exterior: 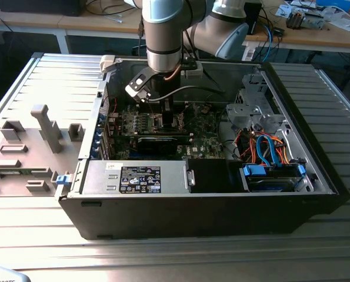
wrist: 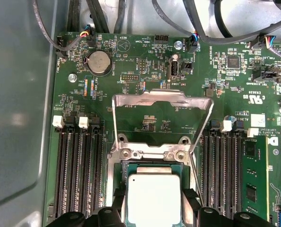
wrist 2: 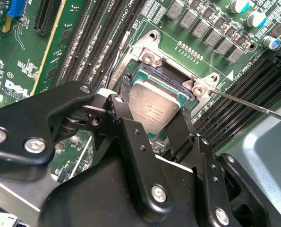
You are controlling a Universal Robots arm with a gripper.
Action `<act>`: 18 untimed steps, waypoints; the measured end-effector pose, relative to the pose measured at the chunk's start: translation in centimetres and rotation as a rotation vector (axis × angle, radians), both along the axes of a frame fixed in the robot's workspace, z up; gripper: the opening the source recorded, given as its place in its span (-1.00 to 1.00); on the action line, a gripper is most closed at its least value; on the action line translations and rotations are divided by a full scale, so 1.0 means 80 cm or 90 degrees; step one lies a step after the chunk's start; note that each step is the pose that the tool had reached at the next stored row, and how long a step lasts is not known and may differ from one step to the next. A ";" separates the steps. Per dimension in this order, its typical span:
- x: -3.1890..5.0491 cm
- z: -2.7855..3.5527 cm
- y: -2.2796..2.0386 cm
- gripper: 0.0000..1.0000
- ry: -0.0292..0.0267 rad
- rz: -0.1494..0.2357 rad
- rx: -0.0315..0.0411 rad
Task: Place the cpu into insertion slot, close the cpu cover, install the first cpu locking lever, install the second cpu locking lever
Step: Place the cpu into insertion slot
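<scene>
The cpu [wrist 2: 154, 109], a flat square chip with a dull silver top, lies level in or just over the insertion slot [wrist 2: 165, 74], whose dark rim shows around it. My gripper [wrist 2: 152, 118] is shut on the cpu, with one black finger [wrist 2: 117, 109] against each of two opposite edges. In the first wrist view the cpu [wrist: 153, 196] sits between the fingertips [wrist: 191, 204] over the slot [wrist: 152, 164]. The cpu cover [wrist: 161, 100] stands swung up, away from the slot. A thin wire locking lever [wrist 2: 253, 107] juts out, unlatched. In the exterior view the gripper [exterior: 166, 111] reaches down into the computer case.
Long memory slots [wrist: 76, 175] flank the socket on both sides. A coin battery [wrist: 98, 62] and cable plugs lie beyond the cover. The case wall [wrist: 17, 118] is close by. The exterior view shows a power supply [exterior: 139, 176] and a blue drive bay [exterior: 272, 173].
</scene>
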State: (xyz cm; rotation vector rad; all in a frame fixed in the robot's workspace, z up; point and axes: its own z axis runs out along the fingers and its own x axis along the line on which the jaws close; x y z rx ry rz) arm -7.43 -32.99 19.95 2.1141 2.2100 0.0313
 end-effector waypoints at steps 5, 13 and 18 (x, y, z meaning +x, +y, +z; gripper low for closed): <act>0.000 0.0000 0.0000 0.11 0.0000 0.000 0.0000; 0.000 0.0001 0.0005 0.27 0.0001 0.000 0.0000; 0.000 0.0000 0.0024 0.27 0.0000 0.000 0.0001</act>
